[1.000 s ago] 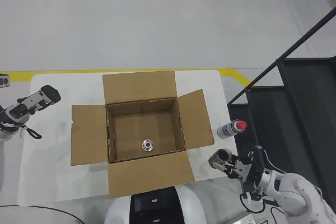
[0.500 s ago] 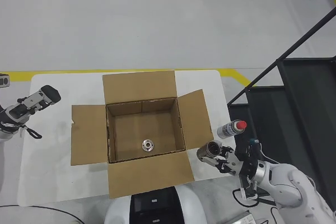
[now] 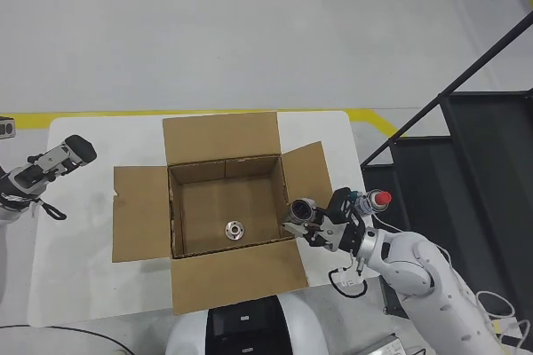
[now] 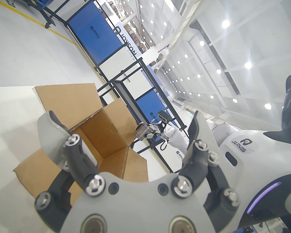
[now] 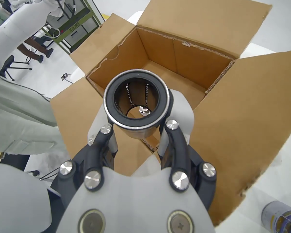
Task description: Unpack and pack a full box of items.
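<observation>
An open cardboard box (image 3: 191, 204) stands in the middle of the white table (image 3: 80, 266), all flaps folded out. A small metal ring part (image 3: 234, 231) lies on its floor. My right gripper (image 3: 304, 213) is shut on a hollow metal cylinder (image 5: 137, 98) with a black rim, held above the box's right flap (image 5: 245, 112) near the opening. My left gripper (image 4: 126, 132) is open with nothing between its fingers, just inside the table's left edge, facing the box (image 4: 92, 122).
A spray can (image 3: 367, 203) with a red cap lies on the table right of the box, also at the wrist view's corner (image 5: 281, 215). Dark metal stairs (image 3: 480, 160) stand to the right. A yellow floor line (image 3: 115, 114) runs behind the table.
My right gripper has carried the metal cylinder from the table's front right corner up and leftward to the box's right flap. The left arm has not moved.
</observation>
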Tool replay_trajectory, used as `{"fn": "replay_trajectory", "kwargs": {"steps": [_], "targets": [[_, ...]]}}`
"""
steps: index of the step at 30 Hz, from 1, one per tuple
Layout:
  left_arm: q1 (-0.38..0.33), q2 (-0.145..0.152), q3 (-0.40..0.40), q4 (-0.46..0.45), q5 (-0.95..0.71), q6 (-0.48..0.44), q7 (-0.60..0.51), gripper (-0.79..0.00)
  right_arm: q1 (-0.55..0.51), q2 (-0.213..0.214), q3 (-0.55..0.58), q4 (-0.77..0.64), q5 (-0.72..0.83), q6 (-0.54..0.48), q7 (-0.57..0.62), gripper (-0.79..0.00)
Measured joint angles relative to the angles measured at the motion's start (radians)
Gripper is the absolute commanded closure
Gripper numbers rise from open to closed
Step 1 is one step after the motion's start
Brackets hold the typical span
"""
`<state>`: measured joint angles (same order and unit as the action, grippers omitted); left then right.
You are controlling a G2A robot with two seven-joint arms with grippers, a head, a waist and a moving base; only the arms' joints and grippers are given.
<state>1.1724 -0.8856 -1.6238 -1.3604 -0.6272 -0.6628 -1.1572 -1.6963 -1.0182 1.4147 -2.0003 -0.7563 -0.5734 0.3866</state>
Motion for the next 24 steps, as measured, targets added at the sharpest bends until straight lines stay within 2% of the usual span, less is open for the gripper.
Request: {"fn": "replay_trajectory", "kwargs": {"steps": [19, 24], "targets": [[0.000, 0.000, 0.000, 0.000, 0.000, 0.000, 0.000, -0.785, 0.006, 0.000, -0.005, 0.002, -0.009, 0.007, 0.002, 0.000], [0.000, 0.000, 0.000, 0.000, 0.000, 0.000, 0.000, -0.785, 0.071, -0.010, -0.066, 0.009, -0.033, 0.051, -0.002, 0.000]]}}
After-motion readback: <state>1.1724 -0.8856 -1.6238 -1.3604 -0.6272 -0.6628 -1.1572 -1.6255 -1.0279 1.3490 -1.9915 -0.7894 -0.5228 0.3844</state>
